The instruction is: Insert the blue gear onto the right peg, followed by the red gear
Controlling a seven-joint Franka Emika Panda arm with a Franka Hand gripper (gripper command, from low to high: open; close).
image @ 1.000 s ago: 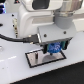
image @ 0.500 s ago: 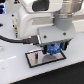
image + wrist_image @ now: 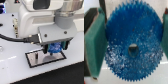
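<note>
Gripper (image 3: 55, 49) is clamped on the blue gear (image 3: 131, 47), green pads (image 3: 95, 42) pressing opp. sides of its toothed rim; the gear hangs just above the light base plate (image 3: 34, 60) with a black border, w/ its hub hole facing down. Looks like light, stiff plastic, so probably no flex, but the teeth give uneven contact and it could tilt or slip. Rim grip across the dia. seems right, keeps the hub clear for the peg. Red gear not visible.
</note>
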